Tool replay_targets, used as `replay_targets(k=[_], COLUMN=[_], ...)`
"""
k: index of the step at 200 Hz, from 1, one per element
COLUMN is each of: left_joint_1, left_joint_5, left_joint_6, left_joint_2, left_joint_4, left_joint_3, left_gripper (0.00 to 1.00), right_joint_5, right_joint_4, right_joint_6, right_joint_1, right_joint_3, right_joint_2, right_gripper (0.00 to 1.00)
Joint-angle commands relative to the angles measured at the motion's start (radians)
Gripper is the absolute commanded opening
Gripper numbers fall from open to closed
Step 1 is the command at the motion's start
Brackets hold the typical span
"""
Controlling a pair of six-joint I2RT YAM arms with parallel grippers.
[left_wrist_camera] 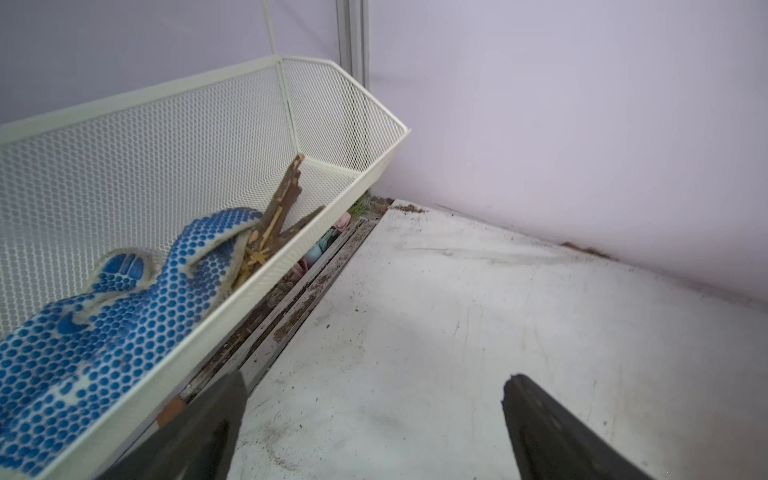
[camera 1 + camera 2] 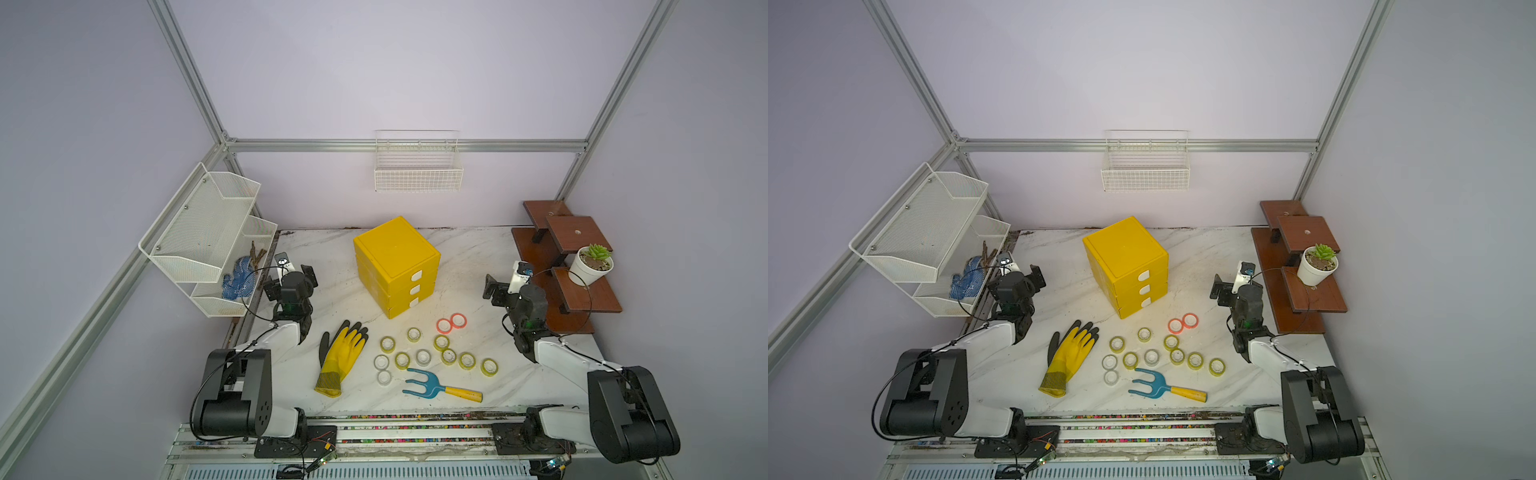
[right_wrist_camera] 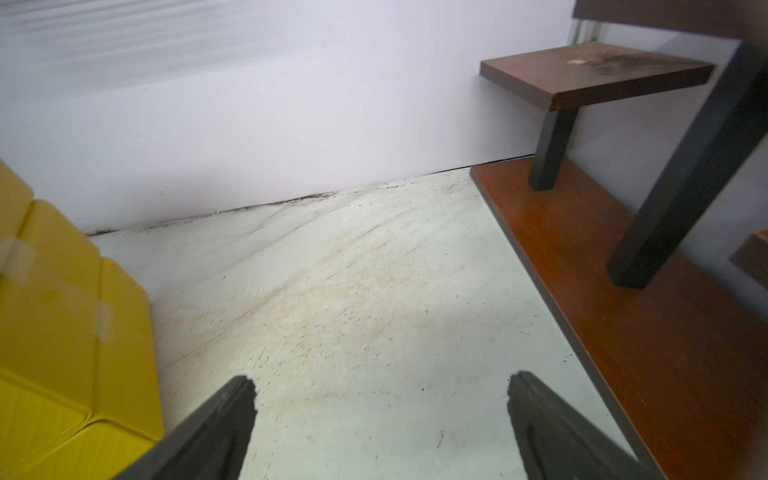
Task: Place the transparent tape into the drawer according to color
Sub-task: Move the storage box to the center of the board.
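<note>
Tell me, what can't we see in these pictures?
- Inside the yellow drawer box: all three drawers are shut in both top views, so their fronts hide what is inside.
- Tape rolls: neither wrist view shows them, and in both top views they are too small to tell how much tape is left.
- Blue dotted glove: the left wrist view's edge cuts it off.

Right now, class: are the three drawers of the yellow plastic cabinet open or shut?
Shut. In a top view, the yellow plastic cabinet has all three drawer fronts flush, white handles in line, none pulled out.
</note>
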Motion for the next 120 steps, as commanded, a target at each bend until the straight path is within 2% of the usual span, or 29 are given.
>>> replay_targets(k=[1, 16, 27, 39, 54, 79, 120], left_joint_1=[0.004, 0.006, 0.007, 0.007, 0.007, 0.006, -0.057], left_joint_5=[-0.096, -0.201, -0.184, -0.118, 0.003, 0.193, 0.446], left_joint_6=[-0.25, -0.45, -0.43, -0.425, -0.42, -0.415, -0.413], left_joint_2=[-0.053, -0.066, -0.066, -0.079, -0.117, -0.192, -0.205], left_joint_4=[-0.233, -0.467, -0.484, -0.491, -0.474, -0.414, -0.55], left_joint_3=[0.085, 0.167, 0.188, 0.196, 0.189, 0.168, 0.299], left_gripper=[1.0, 1.0, 1.0, 1.0, 1.0, 1.0, 1.0], right_joint_5=[0.164, 0.154, 0.073, 0.031, -0.121, -0.364, -0.47], right_joint_4=[-0.006, -0.089, -0.074, -0.078, -0.122, -0.238, -0.325], right_joint_6=[0.167, 0.32, 0.353, 0.421, 0.472, 0.393, 0.438], right_joint_1=[0.005, -0.01, -0.021, -0.026, -0.05, -0.057, -0.046], right_joint_3=[0.013, 0.032, 0.032, 0.049, 0.092, 0.185, 0.194], right_joint_2=[0.011, 0.009, 0.023, 0.048, 0.08, 0.103, 0.08], right_gripper=[1.0, 1.0, 1.0, 1.0, 1.0, 1.0, 0.99])
